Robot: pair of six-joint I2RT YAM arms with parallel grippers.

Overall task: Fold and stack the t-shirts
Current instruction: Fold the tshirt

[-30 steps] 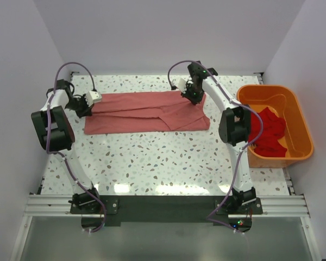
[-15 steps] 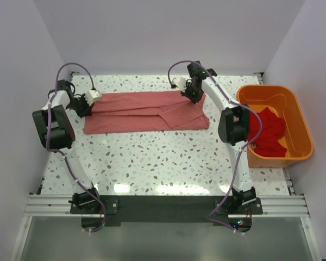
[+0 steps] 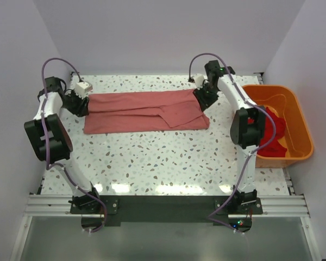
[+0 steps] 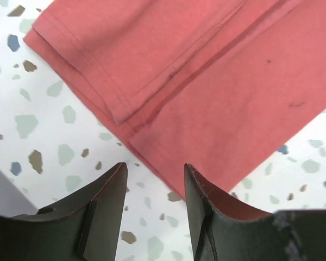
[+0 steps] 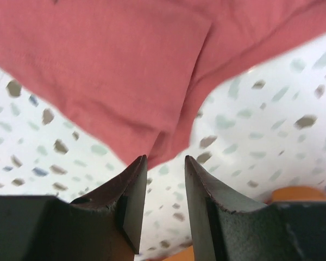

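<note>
— Where is the salmon-pink t-shirt (image 3: 146,111)?
— Flat on the bench (image 3: 152,163), folded into a long band near the far edge. The red t-shirt (image 3: 277,130) lies crumpled in the orange tub (image 3: 271,88).
— And the claws?
— The left claw (image 4: 155,168) is spread and empty over the band's left end. The right claw (image 5: 165,160) is spread too, at the right corner, pinching nothing.

The top view is taken from high above, well on the near side of the salmon-pink t-shirt (image 3: 146,111), looking down across the table (image 3: 152,157). The t-shirt's left end is looked down on closely from the left wrist, its right end from the right wrist. The t-shirt and the tabletop beside it are shared by all three views.
</note>
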